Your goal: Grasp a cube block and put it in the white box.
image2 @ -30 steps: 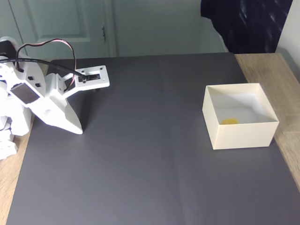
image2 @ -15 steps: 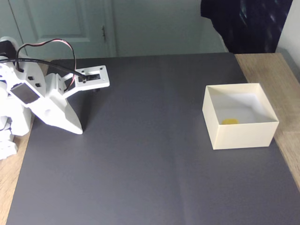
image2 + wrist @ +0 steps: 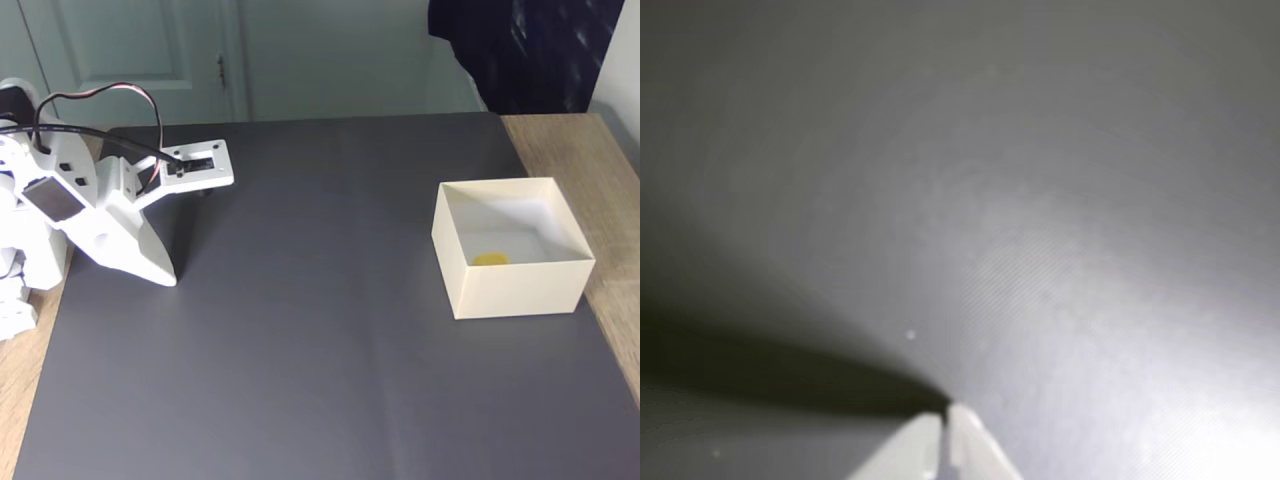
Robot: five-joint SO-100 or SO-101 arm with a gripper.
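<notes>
- Cube block (image 3: 489, 259): bright yellow; only its top shows over the near wall, lying on the floor of the white box toward the front-left part of the interior in the fixed view. Position matches both earlier pictures.
- White box (image 3: 515, 287): cream, square, open-topped, paler inside; stands on the right side of the mat in the fixed view, its right edge close to where the mat ends. Unmoved since a second ago.
- Gripper (image 3: 170, 279): white, pointing down at the left side of the mat in the fixed view, tip at or just above the surface, well apart from the box. In the wrist view the gripper (image 3: 945, 420) enters from the bottom edge, the two fingertips drawn together with only a thin seam between them and nothing held. Pose unchanged from the earlier pictures.
- Arm (image 3: 60, 205): white printed body folded low at the left edge in the fixed view, with black and red cables (image 3: 100, 110) looping over it. No shift seen.
- Mat (image 3: 320, 330): dark grey sheet covering most of the worktop; a faint crease runs down its middle. In the wrist view its surface carries the gripper's shadow at lower left.
- Worktop (image 3: 575, 160): light wood, bare strip showing at right and lower left of the fixed view.
- Background: pale door (image 3: 130, 50) behind the arm; dark cloth (image 3: 530, 50) at upper right.
</notes>
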